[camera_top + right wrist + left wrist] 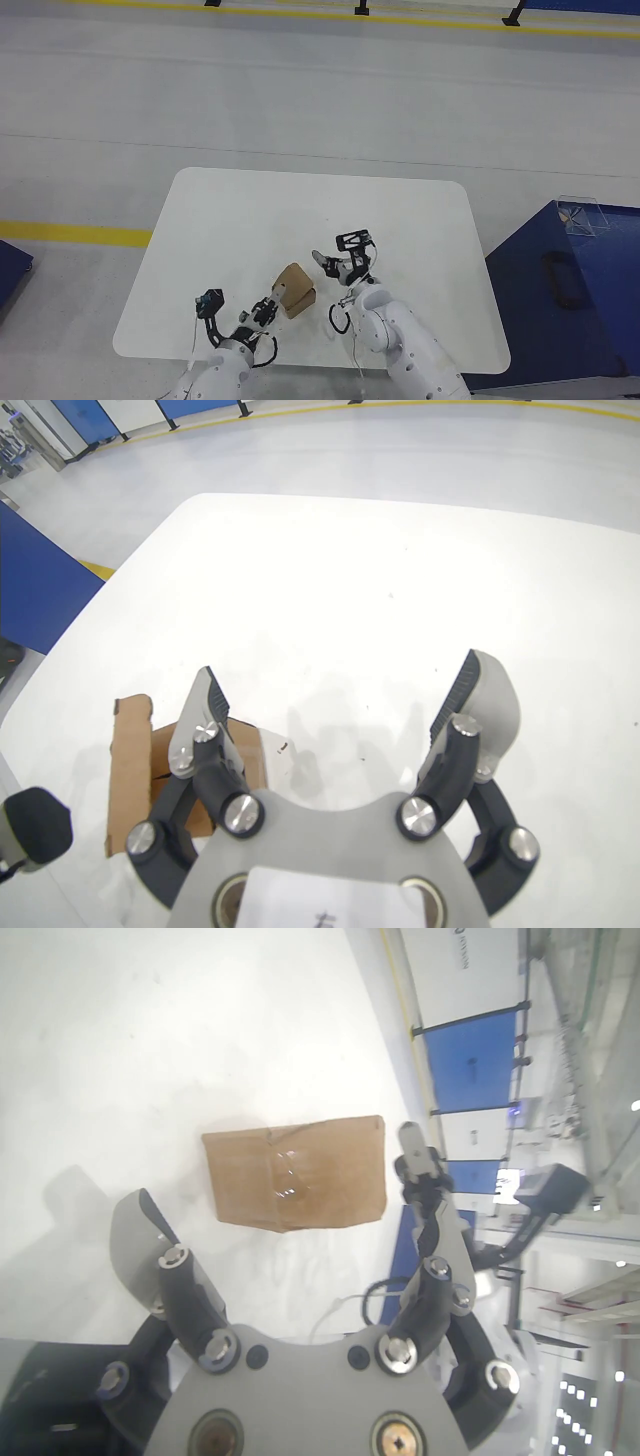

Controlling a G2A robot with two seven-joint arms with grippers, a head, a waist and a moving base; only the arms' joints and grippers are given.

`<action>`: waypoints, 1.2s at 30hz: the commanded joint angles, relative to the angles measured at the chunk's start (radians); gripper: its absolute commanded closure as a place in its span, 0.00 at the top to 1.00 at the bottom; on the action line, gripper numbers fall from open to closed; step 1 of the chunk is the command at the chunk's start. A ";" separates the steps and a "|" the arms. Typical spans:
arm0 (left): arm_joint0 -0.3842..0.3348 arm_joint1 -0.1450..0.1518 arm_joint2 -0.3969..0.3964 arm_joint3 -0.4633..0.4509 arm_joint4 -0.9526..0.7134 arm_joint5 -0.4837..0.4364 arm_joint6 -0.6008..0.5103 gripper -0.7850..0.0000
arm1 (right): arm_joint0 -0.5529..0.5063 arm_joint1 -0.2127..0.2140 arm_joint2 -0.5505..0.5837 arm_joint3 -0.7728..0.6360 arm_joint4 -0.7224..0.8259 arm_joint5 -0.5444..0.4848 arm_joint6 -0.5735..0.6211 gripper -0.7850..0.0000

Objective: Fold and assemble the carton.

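Gaping wide, the left gripper (274, 1167) lies low over the white table (250, 210), its two fingers (142, 1228) well apart and clamped on nothing. Just ahead of them rests the carton (330, 1178), a brown, partly folded piece with a strip of clear tape (287, 1180) across one creased face. One fingertip stands just beside the carton's edge; whether it touches cannot be told. Seen from above, the left gripper (262, 314) sits at the near-left corner of the carton (293, 288), on the robot's side.

The right gripper (345, 690) is likewise parted and holds nothing, its ribbed pads (450, 692) facing each other over white tabletop. The carton (131, 760) lies off to its left, partly hidden behind one finger, one flap with a notched corner showing. From above, the right gripper (332, 265) hangs just right of the carton and slightly farther out from the robot.

The carton sits between the two grippers, left of the table's middle and nearer the front edge than the far one. Beyond it, a broad run of tabletop reaches to the far edge and its rounded corners, with more out to the right. A blue cabinet (600, 330) stands just beside the table's right edge. A yellow floor line (75, 235) runs off to the left.
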 commanded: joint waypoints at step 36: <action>-0.131 -0.010 0.033 0.203 -0.150 -0.057 -0.004 0.50 | 0.039 -0.031 -0.110 0.072 -0.118 0.007 0.106 1.00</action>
